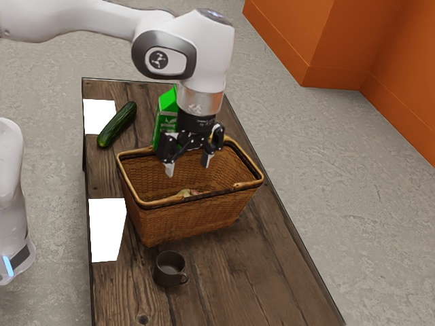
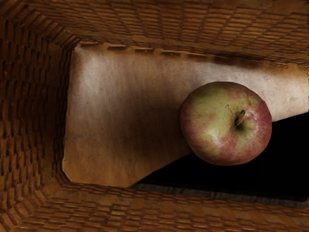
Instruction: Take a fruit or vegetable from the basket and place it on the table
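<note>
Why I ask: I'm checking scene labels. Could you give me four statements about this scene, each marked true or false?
1. The apple lies inside the basket. True.
2. The apple is gripped. False: the gripper is open above it.
3. The cucumber lies on the table, outside the basket. True.
4. The mug stands inside the basket. False: it stands on the table, outside the basket.
</note>
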Robot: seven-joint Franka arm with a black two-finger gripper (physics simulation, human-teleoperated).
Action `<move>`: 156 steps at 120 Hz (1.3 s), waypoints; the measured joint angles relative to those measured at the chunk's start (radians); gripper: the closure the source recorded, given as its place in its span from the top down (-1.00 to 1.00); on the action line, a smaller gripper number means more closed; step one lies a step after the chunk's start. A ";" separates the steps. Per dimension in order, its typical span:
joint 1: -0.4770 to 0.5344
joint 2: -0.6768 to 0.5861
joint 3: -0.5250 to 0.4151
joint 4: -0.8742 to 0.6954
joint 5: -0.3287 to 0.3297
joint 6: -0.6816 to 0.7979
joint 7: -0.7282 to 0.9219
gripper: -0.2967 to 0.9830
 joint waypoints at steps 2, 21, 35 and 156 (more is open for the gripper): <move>0.000 0.005 0.000 -0.001 0.003 0.002 0.001 0.54; 0.002 0.013 0.000 -0.055 0.010 0.033 0.006 0.54; -0.001 0.011 0.000 -0.065 0.015 0.069 0.013 0.54; 0.054 0.126 0.067 -0.273 -0.053 0.411 0.203 0.55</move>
